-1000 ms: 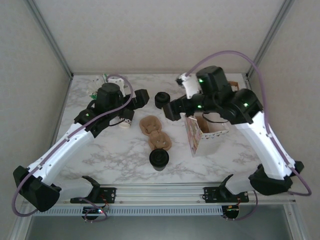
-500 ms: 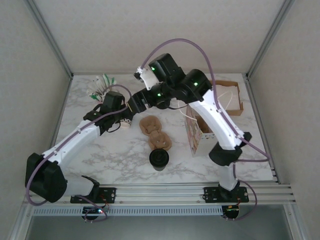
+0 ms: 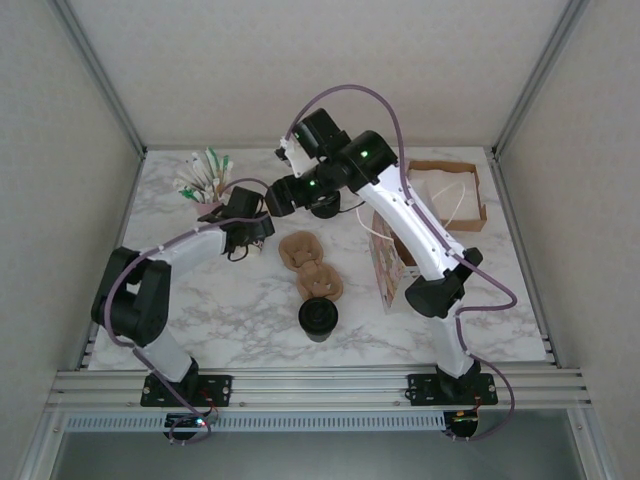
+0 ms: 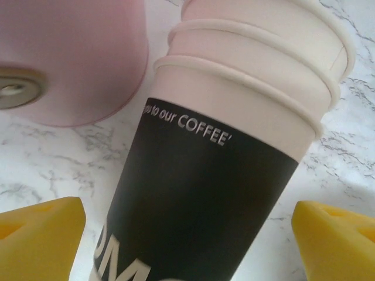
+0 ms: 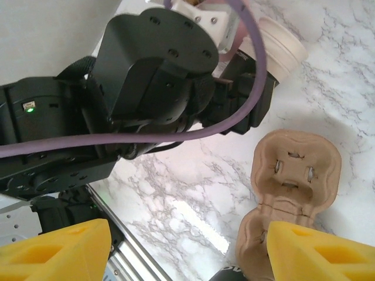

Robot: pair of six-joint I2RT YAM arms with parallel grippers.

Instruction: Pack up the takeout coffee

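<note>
Two grippers, both spread wide, neither holding anything. The left gripper [image 4: 187, 237] has its yellow fingertips [image 4: 36, 240] on either side of a lying stack of lidless cream-rimmed paper cups in a dark printed sleeve [image 4: 234, 146]. A sliver of marble shows on each side, so it straddles the stack without clamping it. A round pink holder [image 4: 70, 58] sits just beyond the stack. The right gripper [image 5: 187, 252] hangs over bare marble with nothing between its fingers, near a brown moulded-pulp cup carrier [image 5: 296, 170]. Further out is the takeout coffee [image 3: 318, 318], a small dark-walled paper cup under a round black plastic lid. It stands upright on the white marble table [image 3: 220, 320] towards the front edge, just beside the nearer carrier and well apart from both grippers. A patterned paper bag [image 3: 385, 265] stands to its right, and an open brown cardboard box [image 3: 445, 195] sits at the back right. The coffee is in neither of these, nor in a carrier. Judgement: lid on, packing not begun; lifting, carrying and seating the cup all remain. Hard to read:
- The right arm covers the table behind the carriers.
- The bag's inside is not visible.
- The stack's base is cut off in the left wrist view.
- A dark lettered shape at the bottom edge of the right wrist view is too cropped to name.
</note>
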